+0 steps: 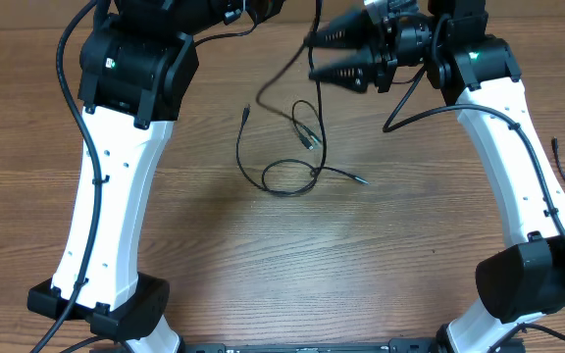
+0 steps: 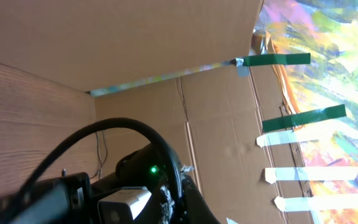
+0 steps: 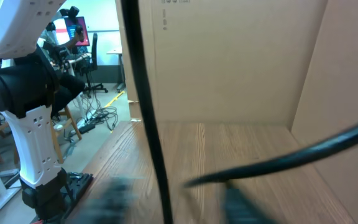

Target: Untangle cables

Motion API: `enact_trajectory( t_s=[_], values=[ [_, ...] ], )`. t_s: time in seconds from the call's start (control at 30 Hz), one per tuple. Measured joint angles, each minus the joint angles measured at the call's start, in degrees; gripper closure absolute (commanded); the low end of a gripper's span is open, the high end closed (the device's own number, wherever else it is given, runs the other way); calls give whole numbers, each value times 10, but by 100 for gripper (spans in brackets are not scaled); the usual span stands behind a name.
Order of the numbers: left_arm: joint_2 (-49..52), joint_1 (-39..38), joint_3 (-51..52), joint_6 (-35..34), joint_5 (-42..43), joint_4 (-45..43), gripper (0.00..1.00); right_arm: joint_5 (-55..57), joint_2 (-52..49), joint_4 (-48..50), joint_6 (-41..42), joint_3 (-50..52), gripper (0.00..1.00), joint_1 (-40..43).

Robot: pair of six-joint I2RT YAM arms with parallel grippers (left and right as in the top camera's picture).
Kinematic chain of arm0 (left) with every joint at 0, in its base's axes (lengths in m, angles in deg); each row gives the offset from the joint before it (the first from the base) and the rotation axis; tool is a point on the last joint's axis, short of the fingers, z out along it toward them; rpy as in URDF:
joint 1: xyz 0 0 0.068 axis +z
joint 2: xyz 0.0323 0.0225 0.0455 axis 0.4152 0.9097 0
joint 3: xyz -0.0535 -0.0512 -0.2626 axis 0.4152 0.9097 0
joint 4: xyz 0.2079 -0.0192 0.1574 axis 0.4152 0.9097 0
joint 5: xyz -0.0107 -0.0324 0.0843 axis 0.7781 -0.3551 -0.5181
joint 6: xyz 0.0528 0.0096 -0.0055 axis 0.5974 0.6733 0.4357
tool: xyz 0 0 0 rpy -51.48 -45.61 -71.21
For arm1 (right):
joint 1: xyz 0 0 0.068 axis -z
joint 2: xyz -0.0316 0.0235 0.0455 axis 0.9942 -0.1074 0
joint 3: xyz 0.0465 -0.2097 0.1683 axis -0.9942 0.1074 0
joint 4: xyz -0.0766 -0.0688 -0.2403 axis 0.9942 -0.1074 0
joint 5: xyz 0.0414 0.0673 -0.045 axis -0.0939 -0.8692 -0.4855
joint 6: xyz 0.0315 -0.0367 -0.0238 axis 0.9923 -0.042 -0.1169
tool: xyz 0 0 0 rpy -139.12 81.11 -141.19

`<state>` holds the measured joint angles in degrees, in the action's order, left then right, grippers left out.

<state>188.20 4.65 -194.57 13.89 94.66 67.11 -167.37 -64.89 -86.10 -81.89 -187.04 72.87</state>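
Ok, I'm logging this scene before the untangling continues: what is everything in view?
cables: loose tangle, count unclear, black, table centre
cord: one, black, table's right edge
table: one, brown wood
cardboard wall: one, brown, at the table's far edge
tape strips: two green, several white, on the cardboard
painted sheet: one, multicoloured, beside the cardboard
left arm, right arm: one each, white and black, flanking the cables
right gripper: one, black, beyond the cables, open

Thin black cables (image 1: 307,138) lie loosely tangled at table (image 1: 361,265) centre.
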Motion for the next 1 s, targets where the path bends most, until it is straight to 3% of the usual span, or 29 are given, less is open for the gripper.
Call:
enact_trajectory(
  t_s=[0.17,0.53,0.57,0.63,0.67,0.77,0.83,1.0],
  values=[
    [0,-2,0,0,0,0,96,1,0,17,2,0,18,-8],
    [0,-28,0,-9,-3,-2,96,83,0,28,37,0,16,-21],
    [0,-28,0,-10,-4,-2,96,89,0,31,39,0,29,-21],
    [0,-30,0,-11,-4,-2,96,95,0,34,43,0,86,-21],
    [0,-32,0,-11,-4,-2,94,97,0,35,45,0,96,-21],
    [0,-37,0,-13,-4,-2,77,104,0,37,47,0,96,-21],
    [0,-38,0,-12,-3,-2,75,106,0,37,53,0,96,-21],
    [0,-30,0,-9,21,-2,57,110,0,37,58,0,96,-10]
  ],
)
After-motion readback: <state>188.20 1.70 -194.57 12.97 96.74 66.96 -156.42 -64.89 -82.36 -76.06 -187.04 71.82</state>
